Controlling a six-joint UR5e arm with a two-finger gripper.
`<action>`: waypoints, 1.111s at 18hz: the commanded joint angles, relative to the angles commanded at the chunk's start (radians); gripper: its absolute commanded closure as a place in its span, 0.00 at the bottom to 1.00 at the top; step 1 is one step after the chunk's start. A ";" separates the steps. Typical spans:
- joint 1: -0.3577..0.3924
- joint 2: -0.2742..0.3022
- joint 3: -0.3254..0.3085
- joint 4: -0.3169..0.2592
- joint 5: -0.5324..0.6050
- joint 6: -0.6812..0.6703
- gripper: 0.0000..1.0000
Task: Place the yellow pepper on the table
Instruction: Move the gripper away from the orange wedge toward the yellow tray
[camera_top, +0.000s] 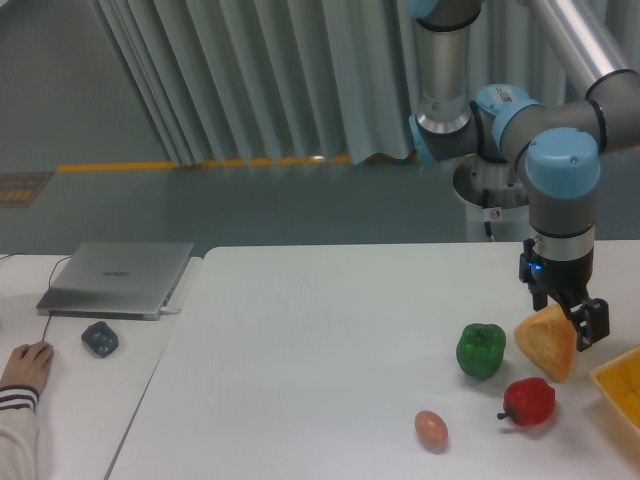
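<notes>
1. Bystander's hand (25, 365), a dark mouse (99, 338) and a closed grey laptop (120, 277) sit on the narrow white desk (90, 420); steer clear of it.
2. You have bare surface mid-way across the large white round-cornered table (320, 350); I judge that the safest set-down spot.
3. Small brown egg (431, 429), glossy green pepper (481, 350), red pepper (529, 401) and orange-yellow bread wedge (543, 342) cluster close together; lower slowly and avoid them.
4. Your black two-finger gripper (572, 318) hangs just beside the wedge; it is open.
5. Look for the yellow pepper: it is not clearly visible. A yellow shape (622, 390) is cut off by the right edge, identity uncertain.
</notes>
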 joint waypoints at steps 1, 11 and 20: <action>-0.002 0.000 -0.006 0.003 0.001 0.002 0.00; 0.034 -0.018 -0.002 0.074 -0.003 -0.014 0.00; 0.129 -0.040 0.011 0.120 -0.052 -0.117 0.00</action>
